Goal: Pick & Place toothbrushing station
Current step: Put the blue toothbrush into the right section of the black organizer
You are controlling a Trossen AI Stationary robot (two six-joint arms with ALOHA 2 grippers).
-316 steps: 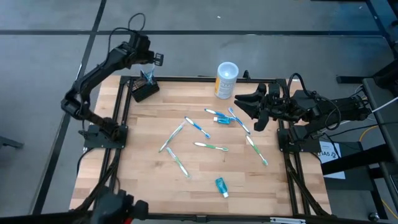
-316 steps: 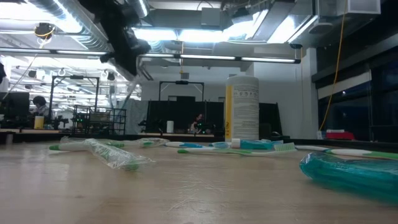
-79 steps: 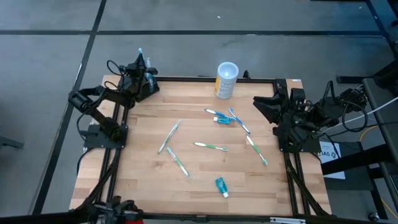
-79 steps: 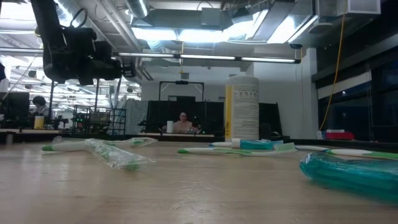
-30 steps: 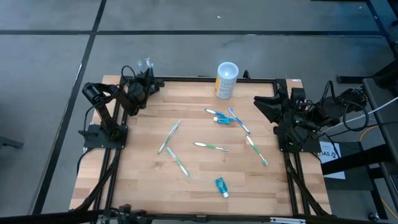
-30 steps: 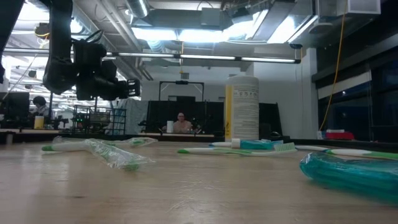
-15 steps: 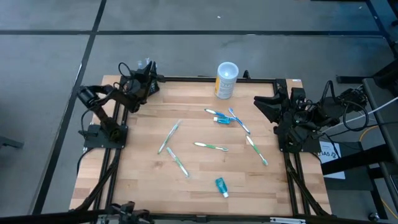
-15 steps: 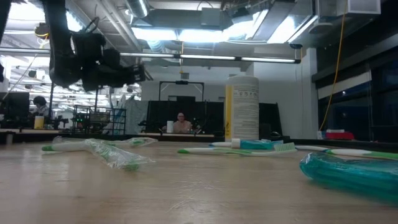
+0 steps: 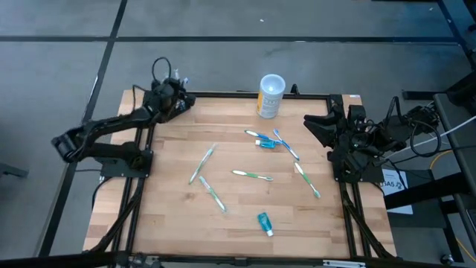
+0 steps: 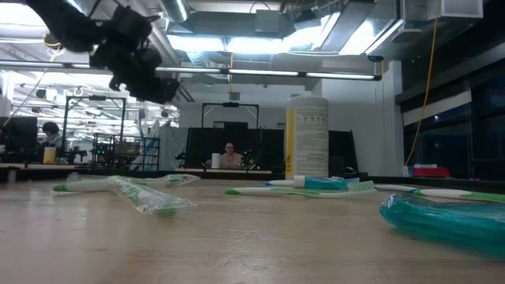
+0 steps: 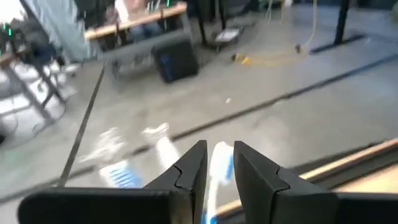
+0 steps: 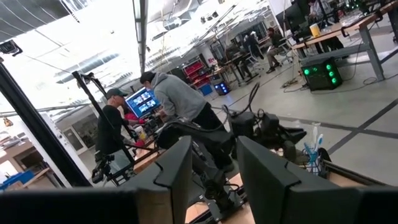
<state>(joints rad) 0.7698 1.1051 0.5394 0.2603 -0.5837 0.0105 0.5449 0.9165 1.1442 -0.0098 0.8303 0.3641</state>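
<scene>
Left gripper (image 11: pixel 217 169) jaws narrowly parted around toothbrush (image 11: pixel 219 163) between them; grip uncertain. Risk: brush slips, toothbrushing station (image 9: pixel 178 104) tips.

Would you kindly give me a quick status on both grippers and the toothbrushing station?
Left gripper over the far left corner, a toothbrush between its fingers. Right gripper open, waiting at right edge. Toothbrushing station hidden under left gripper.
</scene>
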